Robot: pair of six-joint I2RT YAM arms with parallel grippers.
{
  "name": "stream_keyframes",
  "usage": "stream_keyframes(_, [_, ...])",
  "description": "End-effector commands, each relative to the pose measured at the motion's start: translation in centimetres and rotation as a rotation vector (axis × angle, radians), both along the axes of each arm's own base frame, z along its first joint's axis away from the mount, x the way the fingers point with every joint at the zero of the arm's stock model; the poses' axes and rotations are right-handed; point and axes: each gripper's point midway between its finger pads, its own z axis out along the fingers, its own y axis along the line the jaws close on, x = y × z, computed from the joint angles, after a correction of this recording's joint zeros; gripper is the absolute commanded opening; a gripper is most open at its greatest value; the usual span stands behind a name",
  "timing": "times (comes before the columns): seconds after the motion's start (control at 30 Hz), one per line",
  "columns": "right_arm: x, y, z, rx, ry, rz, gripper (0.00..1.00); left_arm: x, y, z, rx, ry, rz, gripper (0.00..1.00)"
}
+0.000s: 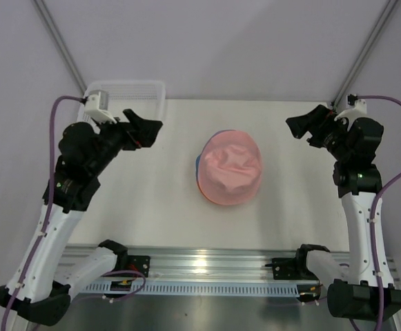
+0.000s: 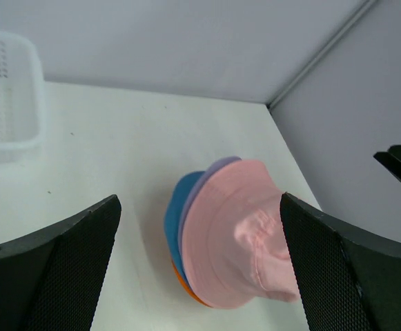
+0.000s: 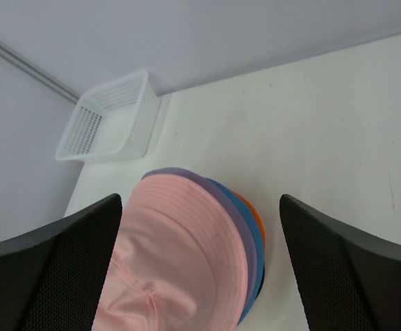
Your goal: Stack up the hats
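The four hats lie in one pile at the table's middle. The pale pink hat (image 1: 230, 169) is on top. Under it only rims show: lavender-purple (image 2: 217, 169), blue (image 2: 176, 214) and orange (image 2: 186, 289) at the bottom. In the right wrist view the purple (image 3: 238, 214), blue (image 3: 255, 238) and orange (image 3: 255, 210) rims show beside the pink hat. My left gripper (image 1: 150, 131) is open and empty, raised left of the pile. My right gripper (image 1: 298, 127) is open and empty, raised right of the pile.
A white plastic mesh basket (image 1: 134, 93) stands at the table's back left corner, just behind my left gripper; it also shows in the left wrist view (image 2: 7, 103) and the right wrist view (image 3: 110, 124). Walls close in the table's back and sides.
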Motion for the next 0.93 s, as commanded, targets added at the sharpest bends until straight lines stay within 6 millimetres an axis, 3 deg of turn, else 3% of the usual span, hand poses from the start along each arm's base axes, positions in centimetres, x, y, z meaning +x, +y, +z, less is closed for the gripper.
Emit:
stream_keyframes(0.0, [-0.1, -1.4, 2.9, -0.049, -0.083, -0.075, 1.00, 0.5, 2.2, 2.2, 0.032, -0.046, 0.024, 0.99])
stream_keyframes(0.03, [-0.1, -1.5, 3.1, -0.061, -0.084, -0.081, 1.00, 1.5, 2.4, 1.2, 0.057, 0.020, 0.031, 0.99])
stream_keyframes(0.1, [-0.1, -2.2, 3.3, -0.097, -0.085, -0.113, 1.00, 2.7, 3.7, 2.3, 0.074, 0.035, 0.045, 1.00])
stream_keyframes(0.17, [-0.3, -3.1, 3.9, -0.128, -0.093, -0.161, 0.99, 4.5, 4.2, -0.5, 0.084, 0.171, 0.024, 0.99])
stream_keyframes(0.2, [-0.3, -3.4, 4.3, -0.136, -0.109, -0.175, 1.00, 4.8, 5.4, 1.5, 0.053, 0.156, 0.026, 0.99])
stream_keyframes(0.27, [-0.4, -3.8, 5.7, -0.153, -0.137, -0.198, 1.00, 4.8, 6.7, 0.8, 0.041, 0.210, 0.047, 0.97])
stream_keyframes(0.33, [-0.2, -4.1, 5.7, -0.175, -0.116, -0.201, 1.00, 4.8, 9.4, 1.0, 0.059, 0.182, 0.133, 0.98])
stream_keyframes(0.37, [-0.2, -4.1, 6.5, -0.181, -0.126, -0.203, 1.00, 3.7, 9.9, 1.6, 0.081, 0.144, 0.154, 0.99])
stream_keyframes(0.43, [0.0, -4.2, 6.0, -0.183, -0.094, -0.204, 0.99, 3.1, 10.5, 1.1, 0.141, 0.104, 0.176, 0.99])
stream_keyframes(0.5, [0.0, -4.3, 5.6, -0.182, -0.074, -0.206, 1.00, 1.3, 10.7, 2.4, 0.170, 0.035, 0.184, 0.99])
stream_keyframes(0.73, [-1.0, -4.6, 4.1, -0.208, -0.020, -0.219, 0.99, -1.6, 11.5, 1.0, 0.226, 0.018, 0.228, 1.00])
stream_keyframes(0.9, [-2.4, -4.5, 4.6, -0.208, -0.021, -0.219, 1.00, -3.1, 11.5, 0.6, 0.213, 0.002, 0.242, 1.00])
